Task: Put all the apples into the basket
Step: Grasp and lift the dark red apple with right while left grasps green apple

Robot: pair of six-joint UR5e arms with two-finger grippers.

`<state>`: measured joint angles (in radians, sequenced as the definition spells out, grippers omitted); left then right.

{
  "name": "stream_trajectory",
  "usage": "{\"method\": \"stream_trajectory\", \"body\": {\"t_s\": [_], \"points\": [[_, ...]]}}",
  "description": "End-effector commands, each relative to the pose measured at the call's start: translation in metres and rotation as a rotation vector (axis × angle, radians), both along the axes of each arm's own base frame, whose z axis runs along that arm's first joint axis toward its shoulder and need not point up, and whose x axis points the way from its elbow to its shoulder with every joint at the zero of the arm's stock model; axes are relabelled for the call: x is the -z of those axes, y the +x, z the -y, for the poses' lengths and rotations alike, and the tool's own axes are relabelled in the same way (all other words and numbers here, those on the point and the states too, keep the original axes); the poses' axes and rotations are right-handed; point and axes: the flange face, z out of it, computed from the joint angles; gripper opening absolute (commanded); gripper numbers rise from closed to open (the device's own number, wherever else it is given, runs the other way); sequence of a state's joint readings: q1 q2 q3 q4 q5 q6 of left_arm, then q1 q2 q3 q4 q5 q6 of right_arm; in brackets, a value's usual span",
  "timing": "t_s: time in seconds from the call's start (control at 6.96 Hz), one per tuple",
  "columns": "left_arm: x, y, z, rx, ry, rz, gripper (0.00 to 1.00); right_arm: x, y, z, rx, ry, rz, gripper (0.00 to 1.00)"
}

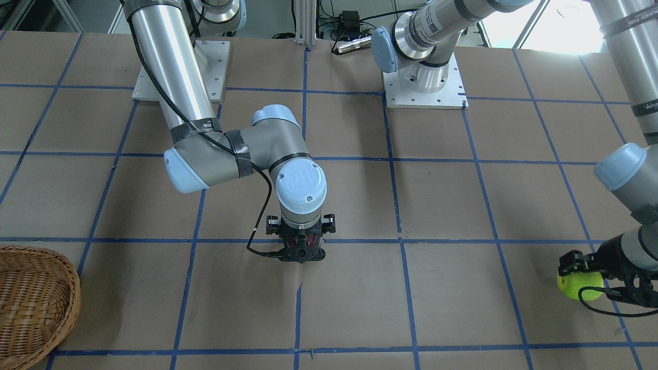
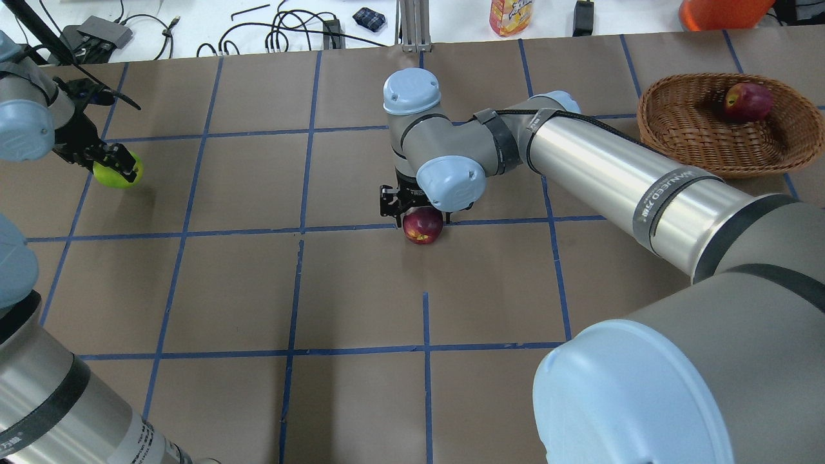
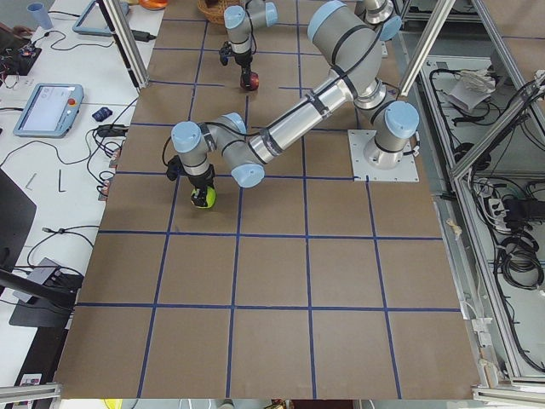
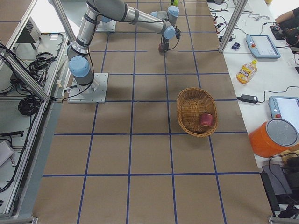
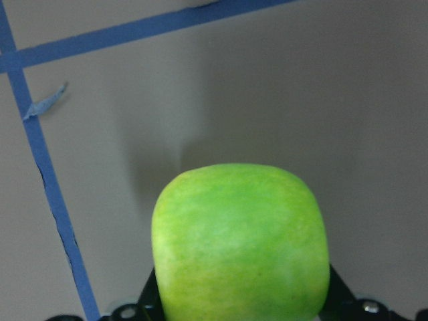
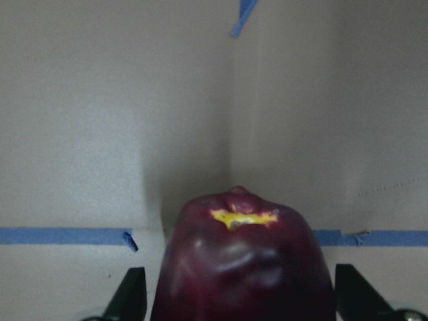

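The left gripper (image 2: 116, 162) is clenching the smooth, rounded lime green apple (image 2: 118, 172) at ten o'clock on the paper-covered table (image 2: 361, 296) in the overhead view. The right gripper (image 1: 301, 251) is straddling the glossy maroon apple (image 2: 423, 226) near centre; it is not squeezing yet. The red apple (image 2: 747, 101) is lying in the woven wicker basket (image 2: 683, 122) at two o'clock.

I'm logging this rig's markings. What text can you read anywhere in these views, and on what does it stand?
"MANUEED", roughly: on the black band round the right arm's silver tube.
"WAN", cut off by the picture's edge: on the black band round the left arm's silver tube.
Yellow drink bottle beyond the table: it has a printed label, too blurred to read.
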<state>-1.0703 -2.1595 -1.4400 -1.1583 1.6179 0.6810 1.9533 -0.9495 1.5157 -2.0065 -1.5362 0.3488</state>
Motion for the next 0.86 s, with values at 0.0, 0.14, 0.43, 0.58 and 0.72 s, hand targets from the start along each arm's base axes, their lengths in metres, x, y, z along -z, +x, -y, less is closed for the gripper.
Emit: {"method": "stream_trajectory", "body": {"t_s": [0.0,0.14,0.43,0.58,0.72], "points": [[-0.052,-0.055,-0.030,-0.092,0.067,-0.143,0.00,0.000,0.005,-0.004,-0.008,0.001,0.006,0.51],[-0.045,-0.077,-0.050,-0.155,0.113,-0.198,0.00,-0.002,0.005,-0.004,-0.008,-0.001,0.006,0.14],[-0.053,-0.134,-0.074,-0.230,0.133,-0.210,0.00,-0.032,-0.011,0.009,0.003,-0.046,0.021,0.00],[-0.064,-0.165,-0.076,-0.242,0.129,-0.188,0.00,-0.065,-0.049,0.033,-0.035,-0.057,0.029,0.00],[-0.063,-0.198,-0.077,-0.245,0.142,-0.179,0.00,-0.092,-0.112,0.057,-0.137,-0.004,0.033,0.00]]}}
